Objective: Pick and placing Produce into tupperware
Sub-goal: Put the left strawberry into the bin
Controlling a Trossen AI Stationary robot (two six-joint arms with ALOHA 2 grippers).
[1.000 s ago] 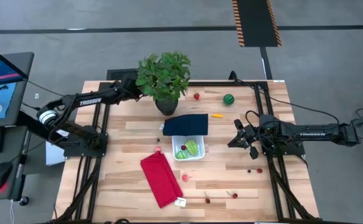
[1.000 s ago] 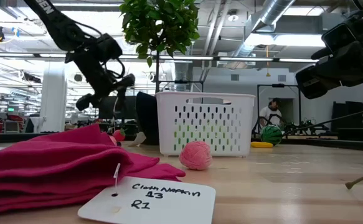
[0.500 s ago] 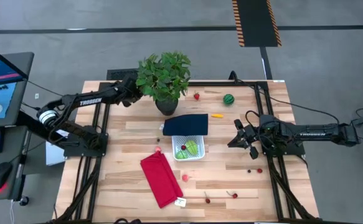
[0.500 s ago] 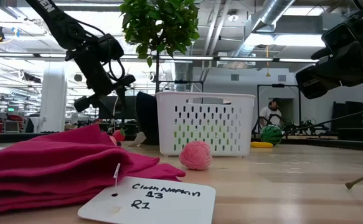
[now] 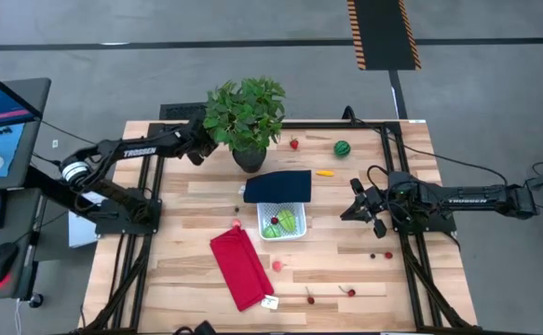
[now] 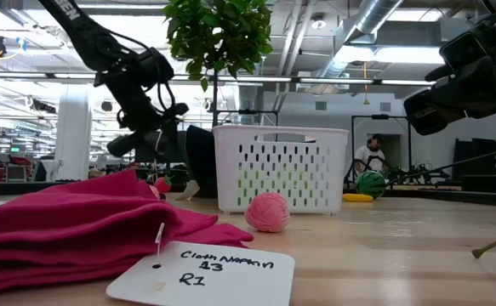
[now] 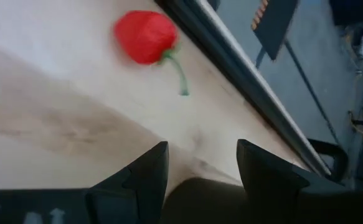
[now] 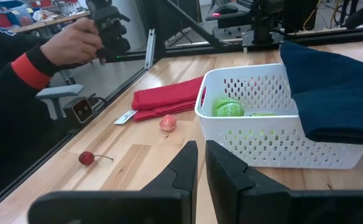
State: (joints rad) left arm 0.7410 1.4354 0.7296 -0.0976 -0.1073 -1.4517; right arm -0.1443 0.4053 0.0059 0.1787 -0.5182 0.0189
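Table [image 5: 187, 270]: you had pale wood planks.
Room: grey floor.
Tag [image 6: 201, 274]: you read "Cloth Napkin 13 R1".
Left gripper [image 5: 199, 149]: fingers apart, empty.
Right gripper [image 5: 353, 210]: fingers nearly together, empty.

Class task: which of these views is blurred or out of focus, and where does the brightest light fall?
Left wrist view: the strawberry looks smeared. Low view: the label tag up close is soft, and ceiling lights glare behind the potted plant. High view: evenly lit.

Two arms [image 5: 122, 154], one tupperware [image 5: 285, 228]
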